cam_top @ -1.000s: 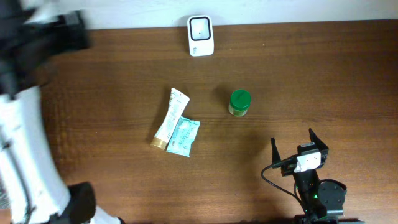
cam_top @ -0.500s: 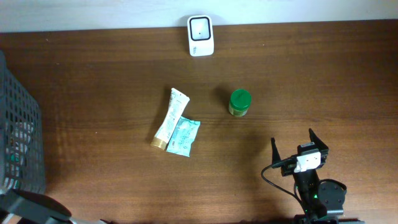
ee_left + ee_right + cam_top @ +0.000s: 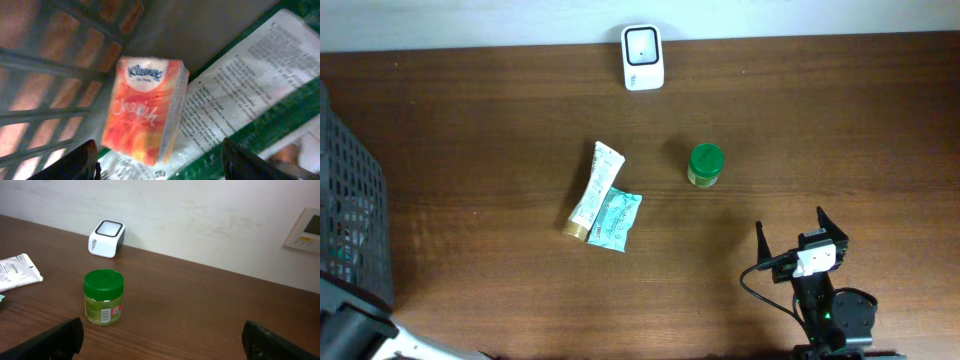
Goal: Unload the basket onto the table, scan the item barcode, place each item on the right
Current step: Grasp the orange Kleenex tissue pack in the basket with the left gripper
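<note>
Brown wooden table (image 3: 820,120) under a pale wall; at its left edge we see a dark mesh basket (image 3: 350,230). Inside it lies an orange pack reading "Kleenex" (image 3: 145,110), against a green-and-white printed package (image 3: 250,90). The left claw (image 3: 161,162) stands apart around the pack, gripping nothing. Lower right, the right claw (image 3: 789,220) is also apart. The white scanner (image 3: 643,57) sits top centre, and the green-lidded jar (image 3: 706,165) carries a barcode label.

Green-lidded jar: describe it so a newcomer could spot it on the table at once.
On the brown wooden table, start at the white scanner by the far edge and come toward the robot, slightly right. The jar stands there upright and alone, right of the white tube and the teal packet. It is the only round thing, with a bright green lid.
</note>
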Robot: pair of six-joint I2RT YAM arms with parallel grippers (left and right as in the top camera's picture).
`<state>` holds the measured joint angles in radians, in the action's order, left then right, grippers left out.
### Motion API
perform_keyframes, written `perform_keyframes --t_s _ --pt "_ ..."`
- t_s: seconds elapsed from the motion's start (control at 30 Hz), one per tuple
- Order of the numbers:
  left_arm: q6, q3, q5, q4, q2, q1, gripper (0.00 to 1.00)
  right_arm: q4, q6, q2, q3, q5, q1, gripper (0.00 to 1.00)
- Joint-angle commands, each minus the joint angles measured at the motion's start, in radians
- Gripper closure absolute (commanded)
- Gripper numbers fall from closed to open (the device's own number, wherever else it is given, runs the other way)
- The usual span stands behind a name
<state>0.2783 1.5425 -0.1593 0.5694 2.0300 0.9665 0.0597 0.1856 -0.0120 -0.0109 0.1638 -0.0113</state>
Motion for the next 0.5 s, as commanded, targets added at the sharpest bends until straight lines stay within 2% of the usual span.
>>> perform_keyframes --t_s 0.0,0.07,0.3,0.33,0.37,0.4,0.47 --pt "0.015 -0.003 -0.018 -0.048 0.043 0.003 0.30 0.004 -0.006 0.006 0.005 0.009 0.006 0.02" --pt "0.015 -0.003 -0.022 -0.060 0.056 0.003 0.36 0.005 -0.006 0.006 0.005 0.009 0.006 0.02" --pt "0.015 -0.003 -0.021 -0.084 0.115 0.003 0.43 0.005 -0.006 0.006 0.005 0.009 0.006 0.02" --pt "0.015 -0.003 -0.022 -0.090 0.115 0.003 0.49 0.005 -0.006 0.006 0.005 0.009 0.006 0.02" --pt "0.015 -0.003 -0.022 -0.090 0.115 0.003 0.67 0.005 -0.006 0.006 0.005 0.009 0.006 0.02" --pt "0.015 -0.003 -0.021 -0.087 0.115 0.003 0.75 0.005 -0.006 0.006 0.005 0.009 0.006 0.02" --pt "0.015 -0.003 -0.021 -0.085 0.108 -0.002 0.98 0.005 -0.006 0.006 0.005 0.009 0.006 0.02"
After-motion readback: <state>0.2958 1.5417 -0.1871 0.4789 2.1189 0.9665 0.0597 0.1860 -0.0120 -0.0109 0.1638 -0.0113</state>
